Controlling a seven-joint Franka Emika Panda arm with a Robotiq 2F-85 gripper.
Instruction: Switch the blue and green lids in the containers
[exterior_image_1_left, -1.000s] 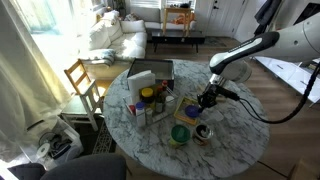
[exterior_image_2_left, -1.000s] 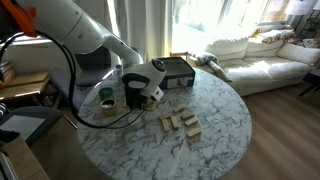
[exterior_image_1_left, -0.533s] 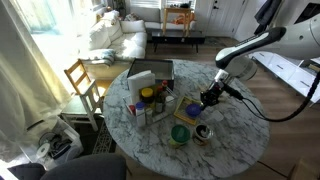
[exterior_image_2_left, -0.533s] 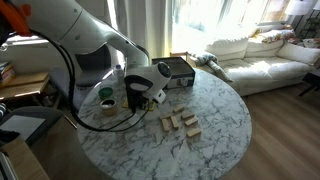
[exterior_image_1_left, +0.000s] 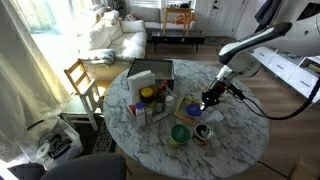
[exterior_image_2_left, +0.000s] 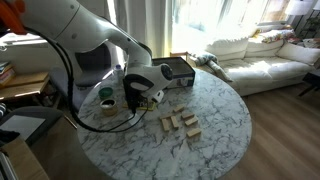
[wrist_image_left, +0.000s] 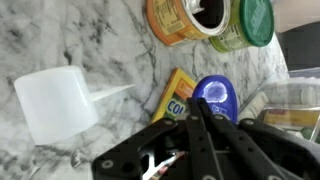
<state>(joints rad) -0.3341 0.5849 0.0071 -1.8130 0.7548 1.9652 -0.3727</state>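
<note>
One round marble worktop (exterior_image_1_left: 236, 140), w/ the arm (exterior_image_1_left: 252, 44) reaching in over it. Two containers sit side by side: the orange container (wrist_image_left: 168, 26) is open and its neighbour wears the green lid (wrist_image_left: 256, 20). The tool (exterior_image_1_left: 207, 99) is pinched narrow on the blue lid (wrist_image_left: 214, 98), lifted clear of the worktop imo. Key bit – in the wrist view the green lid lies up and right of the tips, just past the open mouth. Vs a sec ago the arm's risen a bit – containers haven't budged.

Yellow box (wrist_image_left: 177, 97): partial letters "CO".
</note>
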